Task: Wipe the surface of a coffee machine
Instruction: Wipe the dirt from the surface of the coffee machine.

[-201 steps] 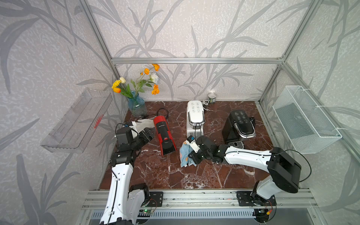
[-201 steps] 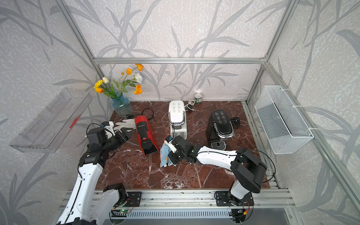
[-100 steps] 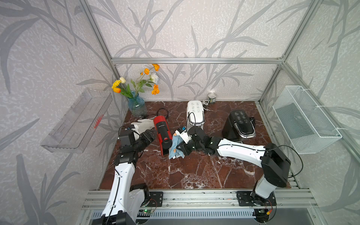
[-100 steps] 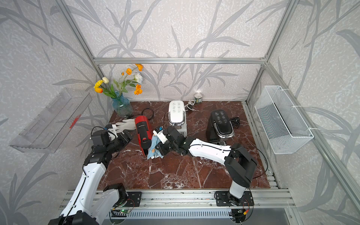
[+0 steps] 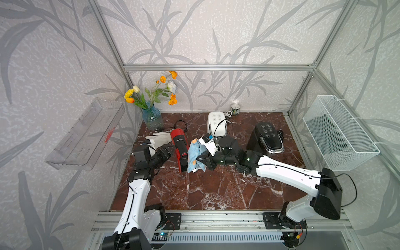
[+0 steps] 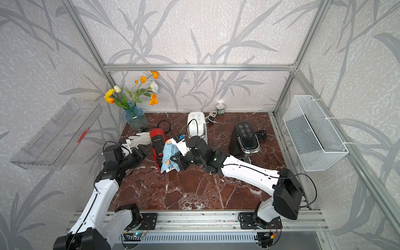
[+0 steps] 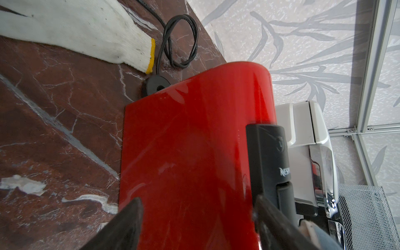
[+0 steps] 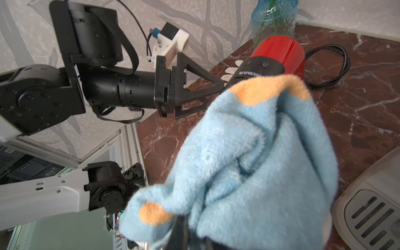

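A: Two sets of fingers flank one machine. Your right fingers point(image 5: 204, 162) are pressed together on the blue cloth point(image 5: 194, 151), which hangs at the right flank of the red coffee machine point(image 5: 178, 136), near its front end.

B: Your left fingers point(image 7: 129, 223) stand spread at the opposite flank. Whether they touch it cannot be told.

A: That machine stands on the surface point(image 5: 216, 190) with its long axis running from the back wall toward you. Your right arm has the cloth, so I judge you stroke along that flank.

B: A second ago your cloth hung in front of the white machine point(image 5: 216, 124), close to the red one. Your left arm has barely moved.
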